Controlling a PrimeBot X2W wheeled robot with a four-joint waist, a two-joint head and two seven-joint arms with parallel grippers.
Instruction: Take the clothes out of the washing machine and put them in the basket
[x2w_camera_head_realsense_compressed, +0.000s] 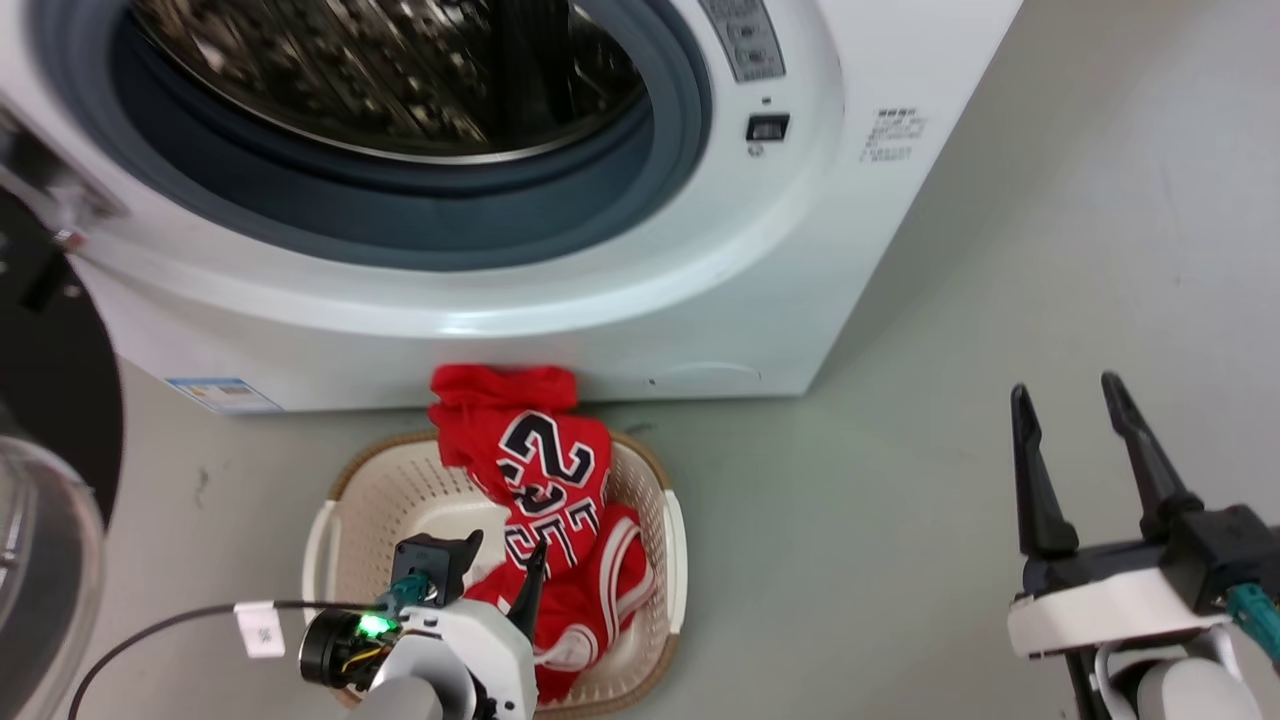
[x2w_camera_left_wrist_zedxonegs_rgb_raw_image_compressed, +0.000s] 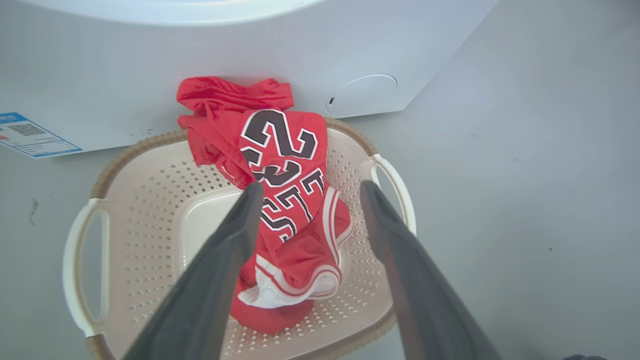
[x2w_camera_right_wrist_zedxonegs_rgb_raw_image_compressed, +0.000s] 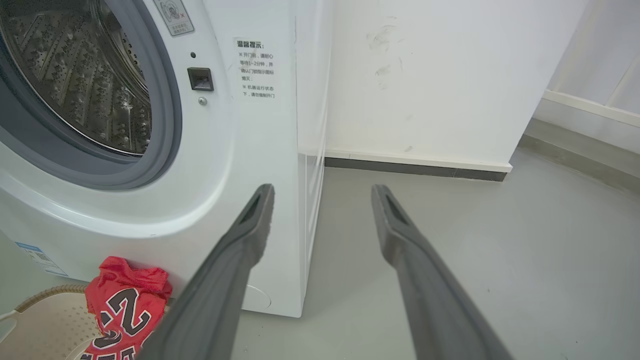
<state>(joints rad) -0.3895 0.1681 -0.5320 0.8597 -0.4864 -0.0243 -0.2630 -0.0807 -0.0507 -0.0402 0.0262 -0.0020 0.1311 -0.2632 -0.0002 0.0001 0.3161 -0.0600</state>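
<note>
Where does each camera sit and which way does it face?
Left wrist view: on the left arm, looking down past the left pincer into the basket with the jersey.
Right wrist view: on the right arm, facing past the right pincer at the washing machine and floor.
Head view: above, looking down on machine and basket; both pincers low.
All three share the jersey.

Head view up high, tipped steeply down onto the washing machine (x2w_camera_head_realsense_compressed: 620, 300) front at close range, drum mouth (x2w_camera_head_realsense_compressed: 400, 70) up top, basket (x2w_camera_head_realsense_compressed: 385, 500) at the bottom, left gripper (x2w_camera_head_realsense_compressed: 505, 548) low left, right gripper (x2w_camera_head_realsense_compressed: 1065, 390) low right. Left wrist view right over the basket, near, facing down into it. Right wrist view low and off to the right, looking about level past the machine's corner to a wall (x2w_camera_right_wrist_zedxonegs_rgb_raw_image_compressed: 450, 75). Shared across all three: the red jersey (x2w_camera_head_realsense_compressed: 555, 470), the basket's far rim, the machine's lower front.
</note>
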